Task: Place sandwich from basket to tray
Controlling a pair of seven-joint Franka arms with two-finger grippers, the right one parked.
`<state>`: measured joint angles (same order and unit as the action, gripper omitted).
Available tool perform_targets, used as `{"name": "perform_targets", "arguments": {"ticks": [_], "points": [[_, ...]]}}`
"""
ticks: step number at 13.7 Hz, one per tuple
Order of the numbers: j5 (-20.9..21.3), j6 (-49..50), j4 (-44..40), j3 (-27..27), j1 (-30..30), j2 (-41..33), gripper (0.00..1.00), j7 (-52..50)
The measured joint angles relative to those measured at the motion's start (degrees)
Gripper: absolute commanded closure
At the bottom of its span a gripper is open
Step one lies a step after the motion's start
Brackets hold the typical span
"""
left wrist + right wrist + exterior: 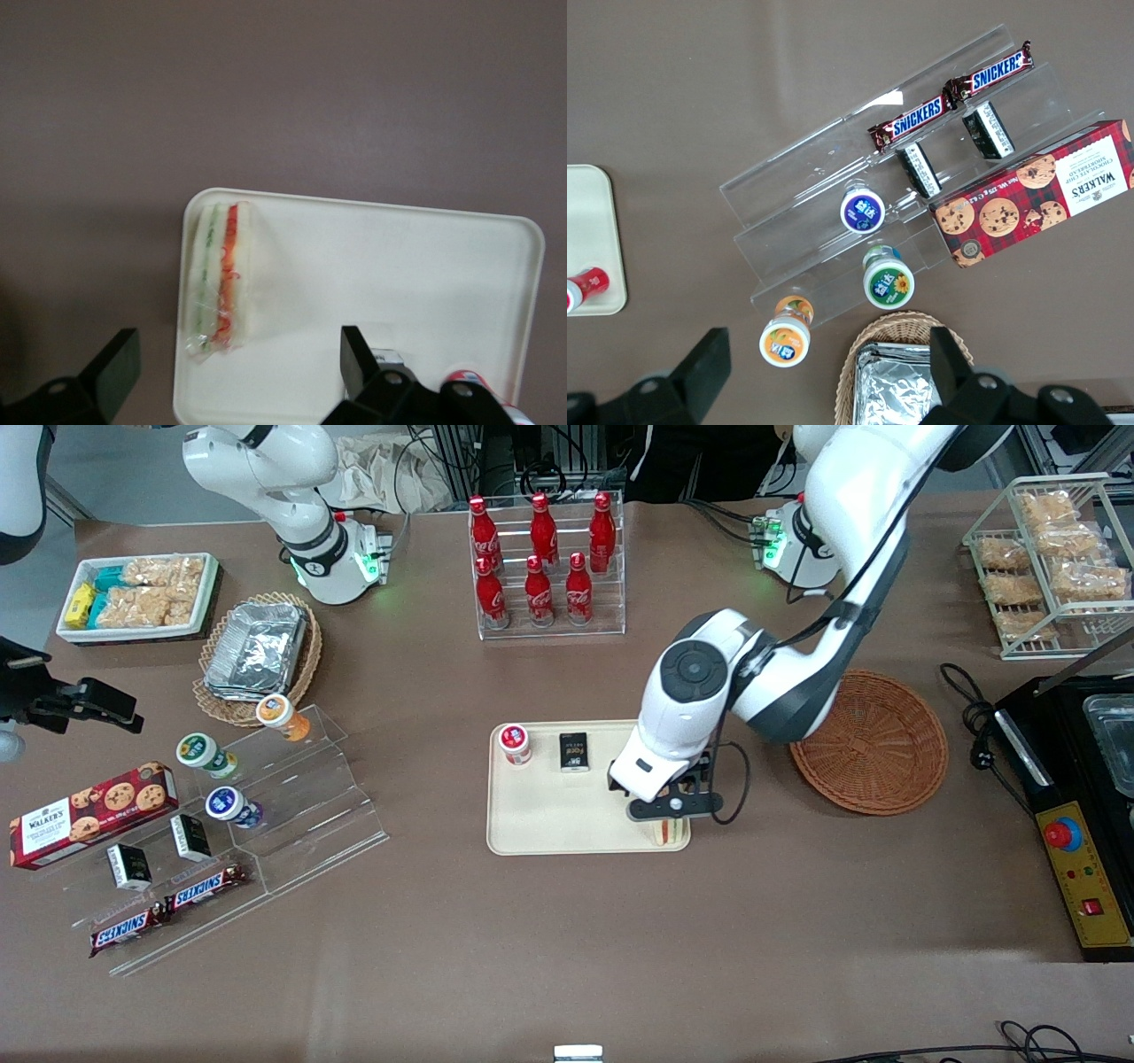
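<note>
Now sandwich [221,279] on tray [390,274], hand [239,367] spread above

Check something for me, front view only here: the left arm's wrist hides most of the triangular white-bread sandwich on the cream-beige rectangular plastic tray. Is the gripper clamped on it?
Observer: No. In the left wrist view the gripper is open above the sandwich, and neither finger touches it.
Operator: Is it fully on the tray?
Observer: Yes. It lies inside the rim of the tray, close along one short edge near a corner.
Operator: Which way up?
Observer: Its green and orange-red filling edge faces up toward the wrist camera.
</note>
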<state>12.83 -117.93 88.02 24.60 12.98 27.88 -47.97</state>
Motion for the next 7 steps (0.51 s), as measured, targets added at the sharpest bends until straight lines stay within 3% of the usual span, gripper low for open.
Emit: {"name": "perform_targets", "arguments": {"ticks": [4,7], "points": [[-3.4,11.0,-1.6,-0.7,-5.9,-9.6,0.00,0.3],[-7.6,18.3,-1.6,-7.7,-6.4,-16.6,0.00,8.2]]}}
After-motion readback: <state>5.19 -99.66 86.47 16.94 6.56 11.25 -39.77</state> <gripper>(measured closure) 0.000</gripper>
